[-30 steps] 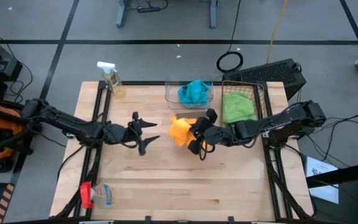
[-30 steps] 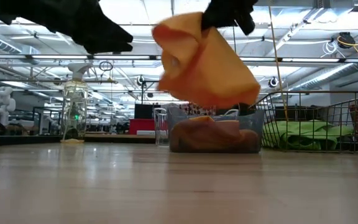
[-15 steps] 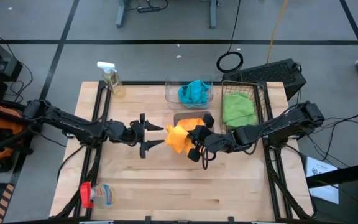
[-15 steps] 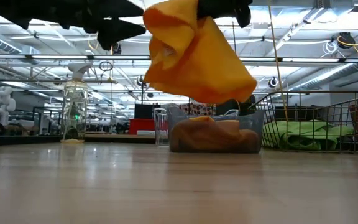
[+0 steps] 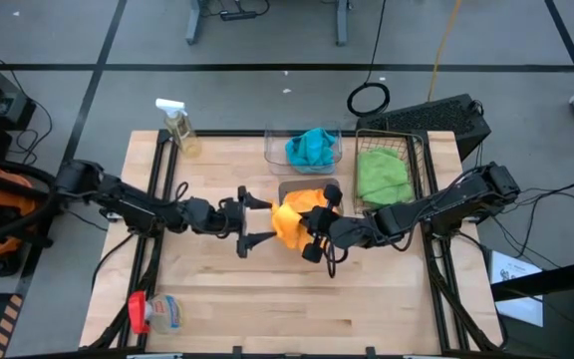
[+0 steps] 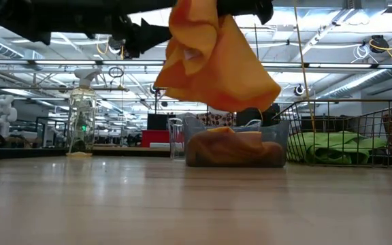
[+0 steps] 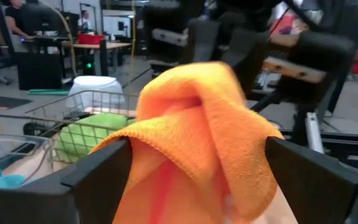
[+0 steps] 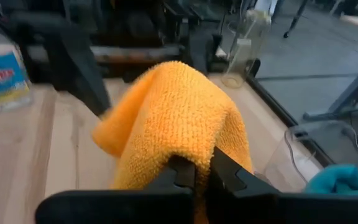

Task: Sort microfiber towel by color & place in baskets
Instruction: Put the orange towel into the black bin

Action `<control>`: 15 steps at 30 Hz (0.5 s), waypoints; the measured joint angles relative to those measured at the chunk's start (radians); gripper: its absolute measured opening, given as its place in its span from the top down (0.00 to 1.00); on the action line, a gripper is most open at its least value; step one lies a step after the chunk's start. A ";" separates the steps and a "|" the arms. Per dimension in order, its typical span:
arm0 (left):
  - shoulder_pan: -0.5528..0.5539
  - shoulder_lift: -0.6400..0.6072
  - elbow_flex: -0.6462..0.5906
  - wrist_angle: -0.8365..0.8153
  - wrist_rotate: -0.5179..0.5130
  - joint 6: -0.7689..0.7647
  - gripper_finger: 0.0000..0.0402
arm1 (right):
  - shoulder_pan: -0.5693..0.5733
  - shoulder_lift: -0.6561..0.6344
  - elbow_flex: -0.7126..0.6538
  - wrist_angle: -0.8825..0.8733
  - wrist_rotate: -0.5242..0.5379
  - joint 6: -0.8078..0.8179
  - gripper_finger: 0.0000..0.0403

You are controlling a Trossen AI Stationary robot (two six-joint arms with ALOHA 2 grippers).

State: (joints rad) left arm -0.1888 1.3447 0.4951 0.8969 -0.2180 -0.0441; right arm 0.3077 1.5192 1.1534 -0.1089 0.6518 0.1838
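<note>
Above the table [image 5: 217,299], the right claw [image 5: 314,227] is pinching an orange microfiber towel [image 5: 293,216], which is hanging in soft folds. The left claw [image 5: 257,221], spread wide, is flanking it. Light and limp, it probably grips best at a bunched fold.

Two orange towels: one hanging [image 6: 213,61], one in the grey tub [image 6: 233,148]. One turquoise towel [image 5: 310,148], one green towel [image 5: 382,172]. Three baskets, two spray bottles [image 5: 179,128], two arms.
</note>
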 joint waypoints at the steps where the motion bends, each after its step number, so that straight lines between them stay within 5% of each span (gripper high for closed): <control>1: 0.006 0.012 0.006 0.002 0.000 0.002 0.08 | 0.000 0.000 0.000 0.015 0.000 -0.011 1.00; 8: 0.020 0.066 0.061 0.012 0.016 0.027 0.27 | 0.000 0.012 0.000 0.085 -0.024 -0.069 1.00; 15: 0.011 0.068 0.066 0.011 0.076 0.058 0.85 | 0.006 0.019 0.000 0.085 -0.055 -0.028 0.95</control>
State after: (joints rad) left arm -0.1779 1.4124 0.5613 0.9078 -0.1422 0.0138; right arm 0.3132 1.5383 1.1534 -0.0238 0.5965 0.1558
